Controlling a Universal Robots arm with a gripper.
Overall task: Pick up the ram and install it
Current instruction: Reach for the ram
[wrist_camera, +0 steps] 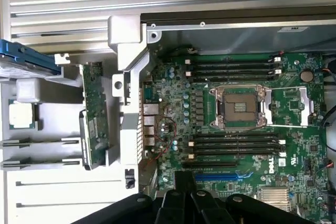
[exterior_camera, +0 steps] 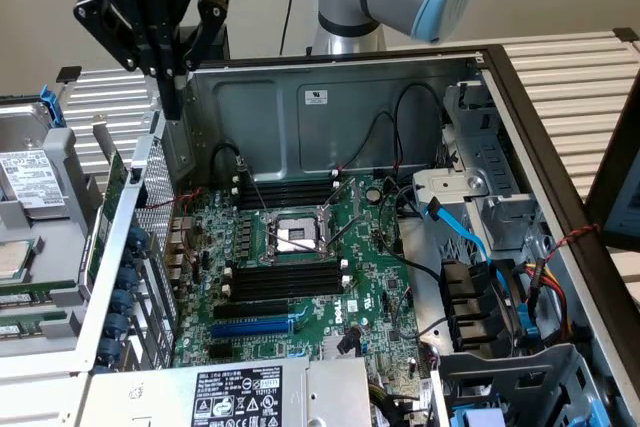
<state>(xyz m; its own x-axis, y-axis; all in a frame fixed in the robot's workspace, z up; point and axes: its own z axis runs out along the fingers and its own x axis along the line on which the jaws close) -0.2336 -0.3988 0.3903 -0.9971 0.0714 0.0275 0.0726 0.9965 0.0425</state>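
The ram (wrist_camera: 94, 115) is a long green stick lying in a white holder just outside the computer case's rear wall; it also appears as the ram (exterior_camera: 113, 202) at the exterior view's left. My gripper (exterior_camera: 172, 97) hangs in the air above that wall, higher than the ram and a little to its right in the exterior view. Its black fingers (wrist_camera: 184, 187) are shut with nothing between them. Inside the case, the black memory slots (exterior_camera: 285, 282) with white end clips lie on both sides of the processor socket (exterior_camera: 290, 235). No stick stands in these slots (wrist_camera: 233, 144).
The motherboard (exterior_camera: 370, 277) fills the case floor, with a blue expansion slot (exterior_camera: 255, 327) near the lower memory slots. Drive cages and blue cables (exterior_camera: 470, 237) crowd the exterior view's right. A power supply (exterior_camera: 240, 397) sits at the front. A loose processor (wrist_camera: 21, 116) lies outside the case.
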